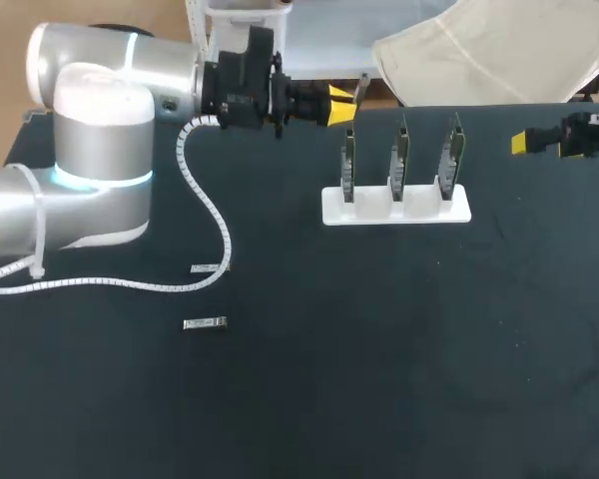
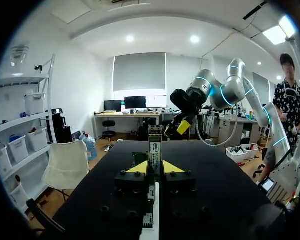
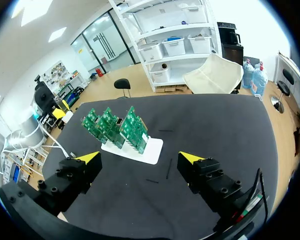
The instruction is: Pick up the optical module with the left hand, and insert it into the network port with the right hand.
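Above the black table (image 1: 379, 379), left tool (image 1: 341, 105) clamps optical module (image 2: 155, 147).

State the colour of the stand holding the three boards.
White; the stand shows best in the head view.

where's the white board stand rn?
Head view: the stand sits at the table's far side, right of centre, close by the left gripper, with the right gripper farther off to its right.
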`<state>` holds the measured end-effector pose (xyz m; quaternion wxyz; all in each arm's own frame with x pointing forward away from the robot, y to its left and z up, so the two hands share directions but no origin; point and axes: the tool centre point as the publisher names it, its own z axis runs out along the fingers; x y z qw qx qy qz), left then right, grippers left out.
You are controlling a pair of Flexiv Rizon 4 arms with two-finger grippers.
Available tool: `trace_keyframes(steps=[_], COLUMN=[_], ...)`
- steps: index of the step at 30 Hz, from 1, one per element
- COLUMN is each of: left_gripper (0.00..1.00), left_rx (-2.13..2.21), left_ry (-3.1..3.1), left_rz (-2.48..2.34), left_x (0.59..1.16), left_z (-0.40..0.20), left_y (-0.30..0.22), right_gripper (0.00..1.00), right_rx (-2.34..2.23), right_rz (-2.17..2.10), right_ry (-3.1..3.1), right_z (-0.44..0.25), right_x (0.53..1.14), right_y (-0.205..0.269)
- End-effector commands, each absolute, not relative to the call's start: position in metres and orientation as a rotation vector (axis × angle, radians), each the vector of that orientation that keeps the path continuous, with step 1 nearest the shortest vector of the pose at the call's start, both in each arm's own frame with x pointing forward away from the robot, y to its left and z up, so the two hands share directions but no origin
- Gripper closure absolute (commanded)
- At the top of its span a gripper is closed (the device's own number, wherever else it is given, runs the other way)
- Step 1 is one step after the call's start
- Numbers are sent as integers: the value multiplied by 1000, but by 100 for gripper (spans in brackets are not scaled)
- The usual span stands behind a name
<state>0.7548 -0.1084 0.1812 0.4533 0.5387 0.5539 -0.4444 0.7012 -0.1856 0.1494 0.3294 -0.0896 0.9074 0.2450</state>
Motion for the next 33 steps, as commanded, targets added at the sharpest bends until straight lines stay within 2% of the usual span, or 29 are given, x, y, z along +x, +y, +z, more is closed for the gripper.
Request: trace_keyframes(steps=[1,33], left_gripper=[100,100], left_rx=[1327,1308], left_ry=[1350,1363], left_rz=[-1113,-1152], left_x=[756,774], left_z=[172,160], left_y=[-108,-111], right_gripper=[0,0], right_rx=[-230,-230], right_rz=[632,632], right_ry=[2377,2377], right_z=[151,151], right_x=[700,700], right_y=[-185,-185])
